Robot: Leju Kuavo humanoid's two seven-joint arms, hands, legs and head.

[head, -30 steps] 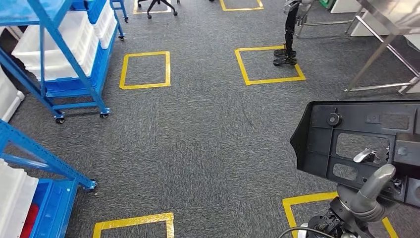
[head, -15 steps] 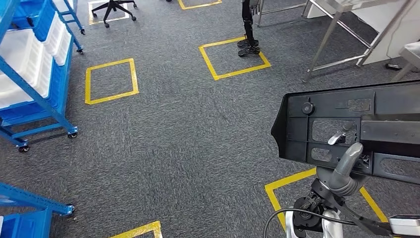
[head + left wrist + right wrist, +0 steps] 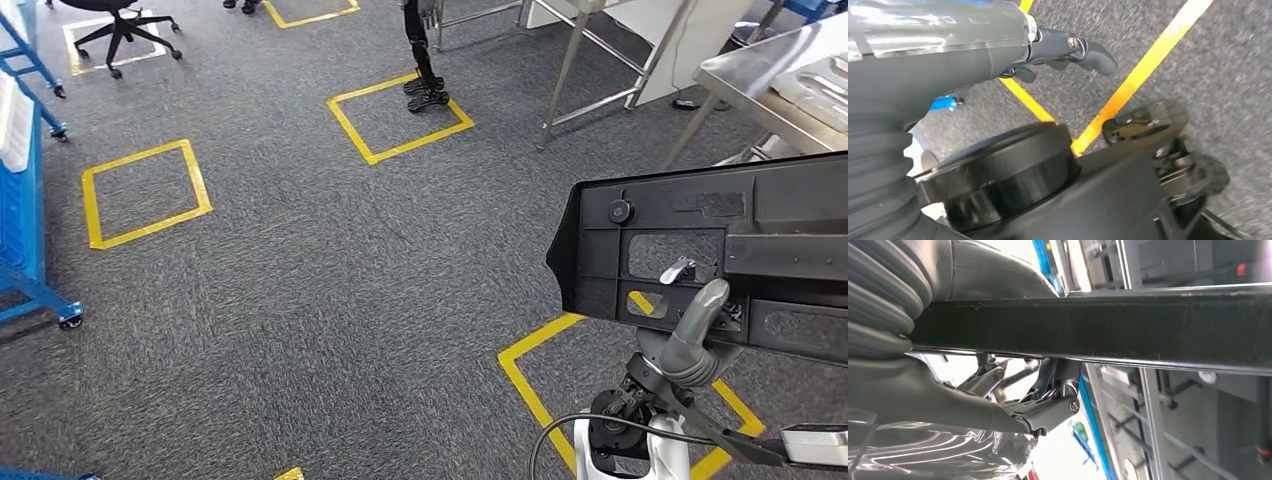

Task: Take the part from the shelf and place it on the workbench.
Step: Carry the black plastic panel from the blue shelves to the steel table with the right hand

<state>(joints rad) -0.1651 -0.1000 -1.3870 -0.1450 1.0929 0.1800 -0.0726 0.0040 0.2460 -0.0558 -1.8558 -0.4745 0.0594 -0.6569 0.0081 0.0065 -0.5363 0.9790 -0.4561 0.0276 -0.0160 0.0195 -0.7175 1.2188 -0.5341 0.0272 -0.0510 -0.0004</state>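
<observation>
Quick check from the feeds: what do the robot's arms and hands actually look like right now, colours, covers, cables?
Right hand: thick grey thumb on a dark wrist joint, above a white forearm segment with a black cable looping beside it. Left hand: glossy silver-grey shell, grey ribbed cover, dark grey fingers with a visible screw.

part (image 3: 720, 250) right, workbench (image 3: 770, 70) behind it

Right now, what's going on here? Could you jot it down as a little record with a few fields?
Carried thing: black plastic part, a flat panel with cut-out openings
Holder: right hand, thumb up against the panel's face
Left hand: holds nothing, fingers curled, hanging over the floor
Floor: grey carpet marked with yellow tape squares
Ahead, to the right: metal workbench
Far left edge: blue shelf on castors
Task state: part off the shelf, not yet on the workbench
</observation>
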